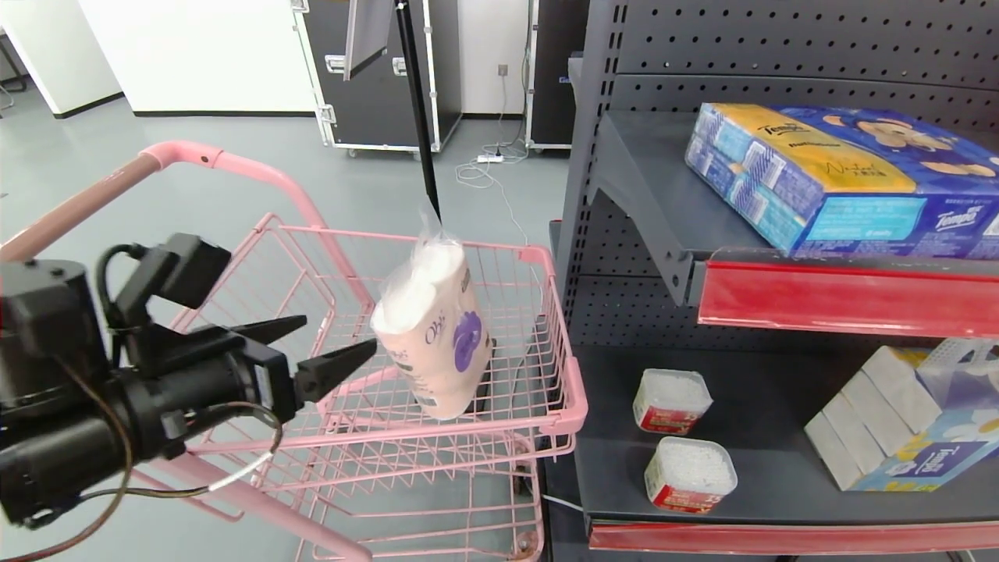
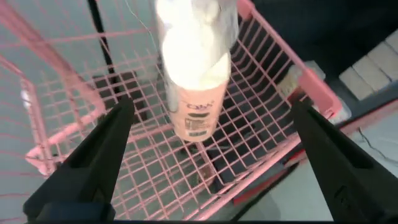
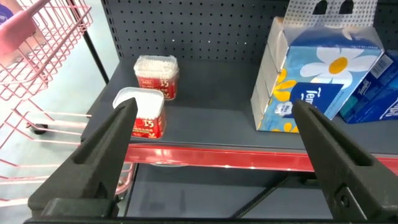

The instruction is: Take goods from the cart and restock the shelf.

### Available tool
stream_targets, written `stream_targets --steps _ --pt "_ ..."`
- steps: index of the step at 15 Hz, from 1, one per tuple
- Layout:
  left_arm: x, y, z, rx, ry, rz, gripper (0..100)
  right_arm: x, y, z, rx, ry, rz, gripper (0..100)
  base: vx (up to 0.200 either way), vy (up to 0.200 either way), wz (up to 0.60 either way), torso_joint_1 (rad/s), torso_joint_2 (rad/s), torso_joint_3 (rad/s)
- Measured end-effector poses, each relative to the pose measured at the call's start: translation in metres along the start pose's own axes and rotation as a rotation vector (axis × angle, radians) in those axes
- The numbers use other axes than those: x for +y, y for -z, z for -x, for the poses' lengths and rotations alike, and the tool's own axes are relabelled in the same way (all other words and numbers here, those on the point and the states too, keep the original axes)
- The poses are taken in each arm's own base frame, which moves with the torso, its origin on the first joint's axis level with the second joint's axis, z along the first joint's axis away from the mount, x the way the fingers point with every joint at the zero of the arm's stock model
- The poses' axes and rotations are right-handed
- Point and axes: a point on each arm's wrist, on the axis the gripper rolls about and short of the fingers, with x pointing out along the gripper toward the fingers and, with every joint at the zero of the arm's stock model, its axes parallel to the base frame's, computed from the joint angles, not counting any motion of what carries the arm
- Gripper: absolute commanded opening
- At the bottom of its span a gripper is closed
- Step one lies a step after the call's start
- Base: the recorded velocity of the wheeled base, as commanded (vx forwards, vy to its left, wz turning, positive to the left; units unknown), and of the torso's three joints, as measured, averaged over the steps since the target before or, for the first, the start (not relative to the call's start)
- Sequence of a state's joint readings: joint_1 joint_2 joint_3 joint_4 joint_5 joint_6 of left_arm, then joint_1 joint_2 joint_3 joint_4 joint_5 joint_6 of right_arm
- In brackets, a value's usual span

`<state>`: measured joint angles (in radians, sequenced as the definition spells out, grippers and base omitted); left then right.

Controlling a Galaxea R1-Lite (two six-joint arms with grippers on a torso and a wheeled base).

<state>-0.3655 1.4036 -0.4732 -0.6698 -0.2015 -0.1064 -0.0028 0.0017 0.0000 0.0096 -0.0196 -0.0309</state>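
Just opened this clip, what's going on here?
A robot is restocking a shelf from a pink cart. Its left gripper, jaws open, is close beside a plastic-wrapped pack standing in the cart, without gripping it. The right gripper, also open and empty, faces the lower shelf, where two small tubs and a tissue pack sit. Nothing is in hand yet.

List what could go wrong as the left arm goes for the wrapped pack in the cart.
1. The pack stands tilted in the cart; a nudge from the open left gripper could topple it.
2. Its wrap looks loose at the top, so the fingers might pinch only film and slip.
3. The cart's wire sides sit close around the pack; a finger could snag on them.
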Motion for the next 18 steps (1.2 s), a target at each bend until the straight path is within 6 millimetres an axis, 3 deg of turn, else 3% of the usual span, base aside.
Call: stream_targets --steps 8,18 --pt "0.009 0.034 -0.068 0.144 0.011 -0.032 100 0.0 0.0 0.0 0.0 0.0 0.0 100 0.0 0.0 0.0 0.0 0.0 0.0" --pt "0.012 0.022 -0.105 0.112 -0.015 -0.044 100 0.0 0.0 0.0 0.0 0.001 0.0 100 0.0 0.0 0.0 0.0 0.0 0.0"
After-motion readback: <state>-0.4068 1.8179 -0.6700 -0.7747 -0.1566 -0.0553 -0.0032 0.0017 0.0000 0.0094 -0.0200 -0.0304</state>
